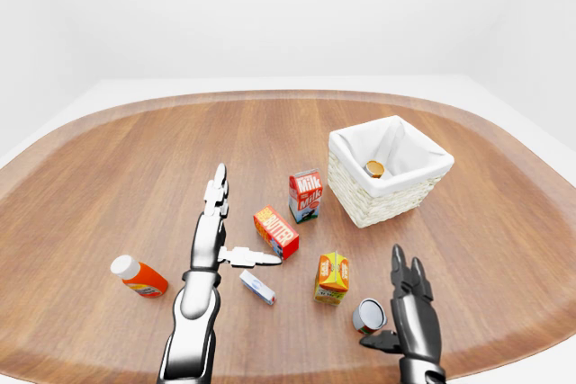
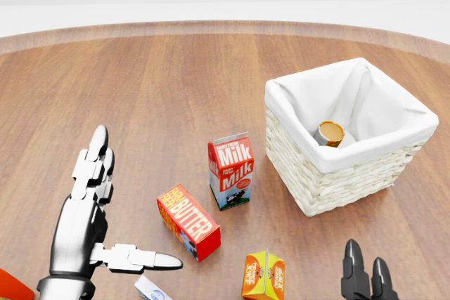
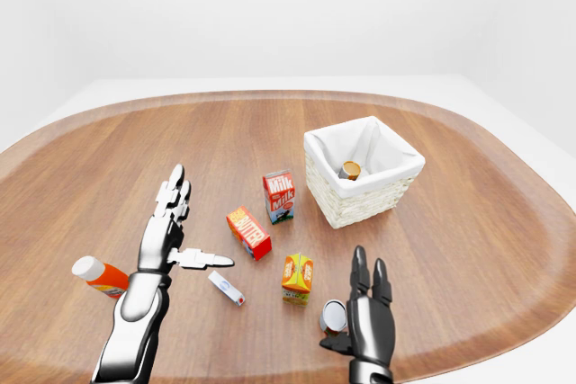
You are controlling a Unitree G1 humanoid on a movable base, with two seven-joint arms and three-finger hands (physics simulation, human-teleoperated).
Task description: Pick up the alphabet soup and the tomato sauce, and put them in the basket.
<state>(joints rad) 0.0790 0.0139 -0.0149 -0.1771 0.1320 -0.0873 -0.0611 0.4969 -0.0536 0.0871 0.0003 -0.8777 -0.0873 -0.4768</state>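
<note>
One can [image 2: 329, 133] already lies inside the basket [image 2: 330, 173], so the second pick appears to be in hand. The other can [image 1: 369, 315] stands upright on the worktop [image 1: 126, 177] at the near edge, just left of the right hand [image 1: 412, 308], whose fingers are spread and not yet around it; its label is too small to read. The left hand [image 1: 216, 227] hovers apart, fingers splayed, near the butter box [image 1: 276, 232]. Next, the right hand must shift left, close round the can, and carry it to the basket.
</note>
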